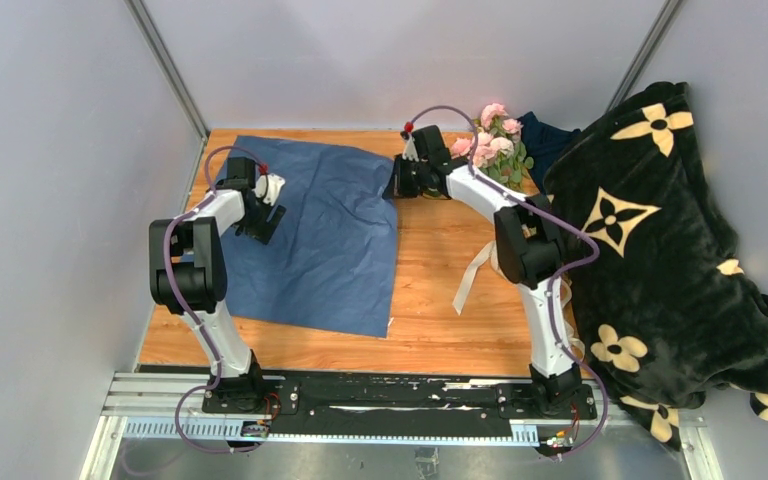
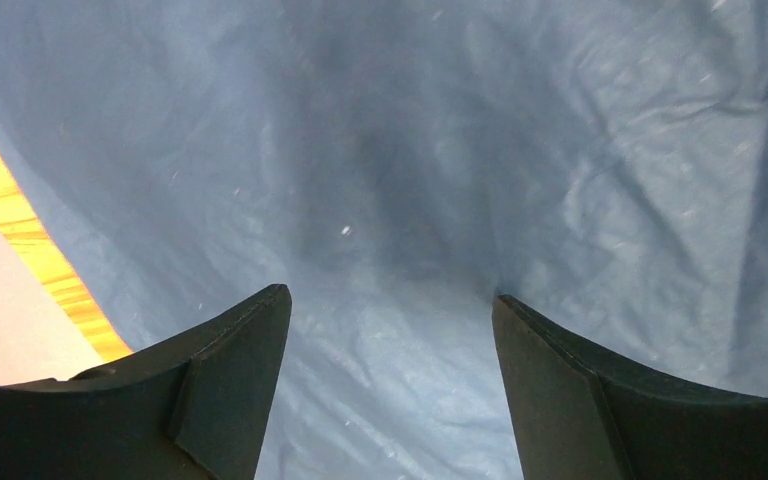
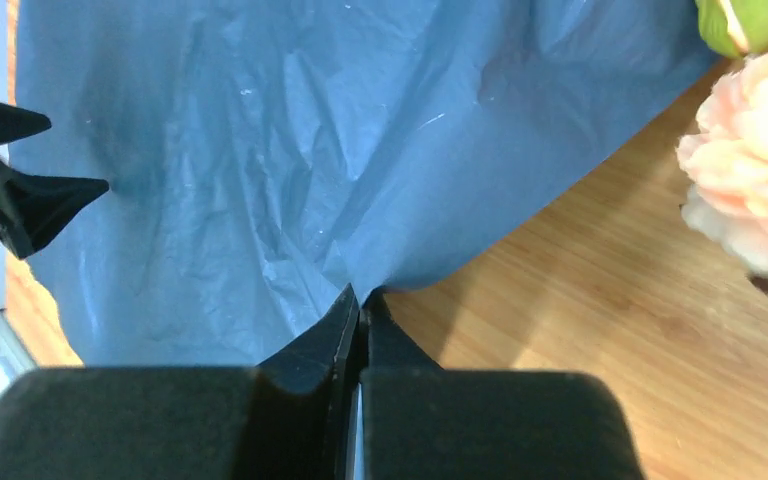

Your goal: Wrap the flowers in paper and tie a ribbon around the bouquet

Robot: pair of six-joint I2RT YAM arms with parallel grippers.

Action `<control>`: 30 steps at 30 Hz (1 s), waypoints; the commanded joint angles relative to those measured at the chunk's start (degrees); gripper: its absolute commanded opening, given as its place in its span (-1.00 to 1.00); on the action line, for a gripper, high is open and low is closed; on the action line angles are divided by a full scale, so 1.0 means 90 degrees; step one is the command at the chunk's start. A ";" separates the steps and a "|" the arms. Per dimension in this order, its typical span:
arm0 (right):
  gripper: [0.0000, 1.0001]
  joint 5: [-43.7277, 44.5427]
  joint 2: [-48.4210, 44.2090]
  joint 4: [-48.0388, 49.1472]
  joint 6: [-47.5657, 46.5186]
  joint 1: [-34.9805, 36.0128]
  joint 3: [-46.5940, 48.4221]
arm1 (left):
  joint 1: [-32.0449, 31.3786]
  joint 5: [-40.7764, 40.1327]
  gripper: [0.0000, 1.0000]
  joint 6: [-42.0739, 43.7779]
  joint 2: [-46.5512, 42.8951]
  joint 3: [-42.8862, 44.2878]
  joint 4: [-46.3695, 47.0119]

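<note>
The blue paper [image 1: 330,250] covers the left half of the wooden table [image 1: 440,290] between grey walls [image 1: 60,150]. The right gripper [image 3: 360,298] pinches its upper right corner and the left gripper [image 2: 390,305] gapes above it, with the flowers [image 1: 495,140] at upper centre.

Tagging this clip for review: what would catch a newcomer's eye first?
The big slate-blue paper spread over the left half of the table, the right gripper pinching its right edge, the left gripper open above it. Next, the black blanket with cream flower shapes heaped at the right, and the pink flowers at the far edge beside it.
</note>
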 commanded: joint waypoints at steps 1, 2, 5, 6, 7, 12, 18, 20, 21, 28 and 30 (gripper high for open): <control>-1.00 0.1114 -0.1462 -0.0302 -0.1132 0.0328 -0.0474 | -0.0006 -0.0084 0.59 -0.0070 -0.0204 0.0301 0.0002; -1.00 0.1541 -0.1831 -0.0114 -0.1064 0.0307 -0.0910 | -0.0006 -0.0025 0.59 -0.0132 -0.0205 0.0403 -0.0083; -1.00 0.2342 -0.2919 0.0388 -0.0565 0.0116 -0.2578 | -0.0030 0.0273 0.59 -0.0282 -0.0233 0.0605 -0.0283; -1.00 0.2576 -0.3236 0.0582 -0.0429 0.0065 -0.3138 | -0.0055 0.0332 0.59 -0.0302 -0.0244 0.0663 -0.0342; -1.00 0.2806 -0.3541 0.0676 -0.0308 0.0048 -0.3616 | -0.0097 0.0354 0.59 -0.0304 -0.0245 0.0702 -0.0401; -1.00 0.3218 -0.4619 0.1090 0.0414 0.0144 -0.5703 | -0.0230 0.0407 0.60 -0.0237 -0.0241 0.0802 -0.0565; -0.81 0.3231 -0.4866 0.0449 0.0358 0.0150 -0.6091 | -0.0249 0.0049 0.60 -0.0050 -0.0038 0.0751 -0.0482; -0.35 0.3579 -0.4908 -0.0470 -0.0133 0.0130 -0.5612 | -0.0248 -0.0074 0.60 0.0075 0.0040 0.0669 -0.0390; -0.24 0.3767 -0.4952 -0.0901 -0.0400 0.0076 -0.5339 | -0.0245 -0.0147 0.60 0.0140 0.0066 0.0617 -0.0326; -0.12 0.3330 -0.4646 -0.2631 -0.2268 -0.1620 -0.3743 | -0.0217 -0.0529 0.60 0.0311 0.0277 0.0629 -0.0217; -0.23 0.3534 -0.4122 -0.2934 -0.2722 -0.1860 -0.3130 | -0.0172 -0.0372 0.61 0.0264 0.0087 0.0554 -0.0369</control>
